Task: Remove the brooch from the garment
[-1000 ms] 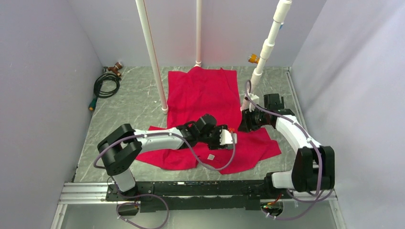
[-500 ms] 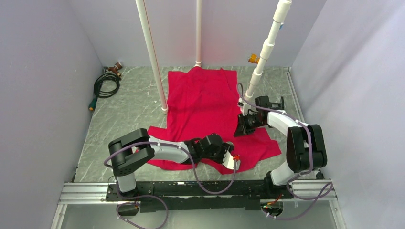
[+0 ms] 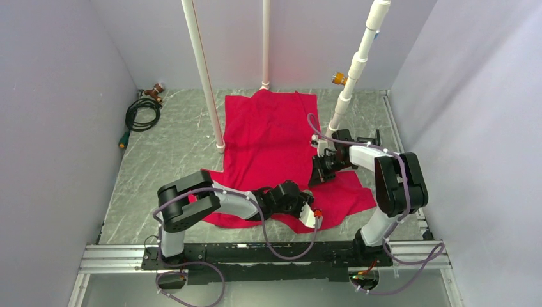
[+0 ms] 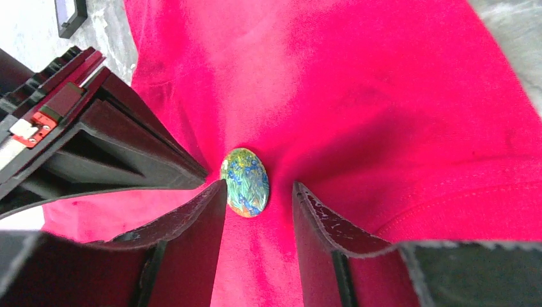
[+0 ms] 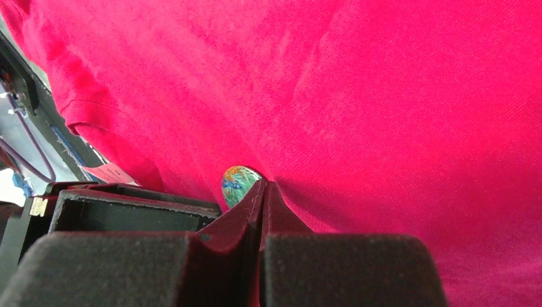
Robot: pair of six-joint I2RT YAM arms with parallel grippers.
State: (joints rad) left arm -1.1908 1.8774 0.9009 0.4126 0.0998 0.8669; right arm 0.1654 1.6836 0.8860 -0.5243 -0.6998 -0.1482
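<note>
One small oval brooch (image 4: 245, 182), a glossy hard disc painted blue-green and yellow, sits on the one bright red soft cotton T-shirt (image 4: 358, 83), at its near end. The left gripper (image 4: 259, 190) stands open, a finger either side of the disc. The right gripper (image 5: 262, 187) is closed, seemingly pinching a fold of cloth just beside it. Light, rigid and probably slick, the brooch wants gripping across its rim; the limp fabric will likely lift with it
</note>
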